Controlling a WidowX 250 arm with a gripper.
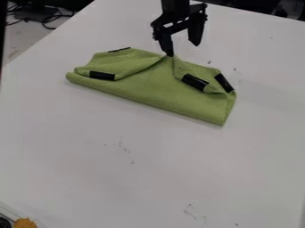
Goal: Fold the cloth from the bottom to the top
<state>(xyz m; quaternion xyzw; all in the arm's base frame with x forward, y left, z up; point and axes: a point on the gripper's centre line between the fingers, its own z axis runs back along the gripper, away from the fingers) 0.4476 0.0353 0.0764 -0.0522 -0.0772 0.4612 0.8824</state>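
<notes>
White tabletop [77, 147] under green cloth [152, 87] — its far edge at one tip of the fingers [195, 34], spread wide.

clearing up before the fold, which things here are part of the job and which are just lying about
Job:
- green cloth, with black strips
- gripper

Lying about:
- cables, upper left
- orange thing, lower left

Likely a robotics lab or similar technical workspace; a robot's black gripper [183, 49] hangs over a broad white tabletop [71, 147] with small scuffs; past its upper-left edge, loose black cables [49, 20] lie tangled.
</notes>
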